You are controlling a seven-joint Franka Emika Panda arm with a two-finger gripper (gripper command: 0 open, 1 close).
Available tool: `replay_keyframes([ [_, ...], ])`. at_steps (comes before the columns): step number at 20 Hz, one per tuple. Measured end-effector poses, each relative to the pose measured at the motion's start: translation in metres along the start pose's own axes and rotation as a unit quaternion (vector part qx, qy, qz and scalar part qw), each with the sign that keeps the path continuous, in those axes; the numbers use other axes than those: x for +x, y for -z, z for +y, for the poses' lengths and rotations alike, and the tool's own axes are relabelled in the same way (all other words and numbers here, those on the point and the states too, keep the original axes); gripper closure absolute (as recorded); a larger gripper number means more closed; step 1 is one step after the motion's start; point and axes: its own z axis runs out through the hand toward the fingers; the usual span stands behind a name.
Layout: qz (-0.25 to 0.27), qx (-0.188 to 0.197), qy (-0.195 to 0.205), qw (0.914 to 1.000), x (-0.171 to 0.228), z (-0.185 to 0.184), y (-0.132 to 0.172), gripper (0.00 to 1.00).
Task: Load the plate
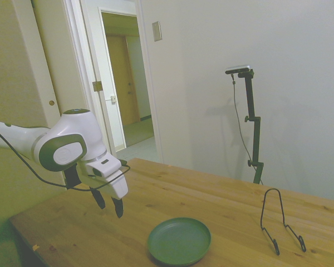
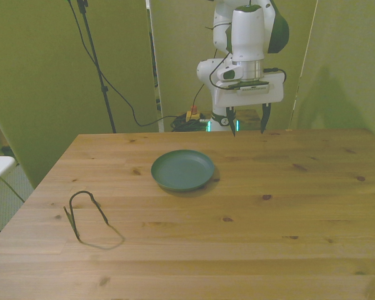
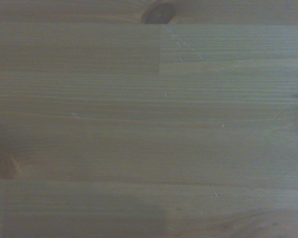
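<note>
On table, front view L→R | wire stand (image 2: 87, 215) upright nr front view's left edge | plate (image 2: 182, 169) flat, rim up, mid-table, well apart from stand | gripper (image 2: 248, 120) I see above table's far edge, fingers wide apart, holding nothing, clear of plate | wrist cam: bare wood (image 3: 149, 129) only.

Walls: plain pale wall (image 1: 256, 50) with a small flat plate (image 1: 156, 31) near the doorway
Door: open white-framed doorway (image 1: 125, 83) to a hallway with a brown door (image 1: 122, 78) beyond
Furniture: wooden table (image 2: 250, 212), knots in its planks
Light: dim, yellowish-green
</note>
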Motion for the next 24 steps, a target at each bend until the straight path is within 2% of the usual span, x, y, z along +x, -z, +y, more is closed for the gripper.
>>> replay_keyframes([
  [6,0.018,-0.004,-0.026,0.9995,0.017,0.004,0.003,0.0],
  [14,0.037,-0.029,-0.079,0.9958,0.098,0.035,0.002,0.0],
  [17,0.033,-0.035,-0.089,0.9949,0.12,0.036,-0.006,0.0],
  [21,0.033,-0.04,-0.082,0.9953,0.117,0.033,-0.009,0.0],
  [24,0.034,-0.062,-0.075,0.9947,0.112,0.033,-0.022,0.0],
])
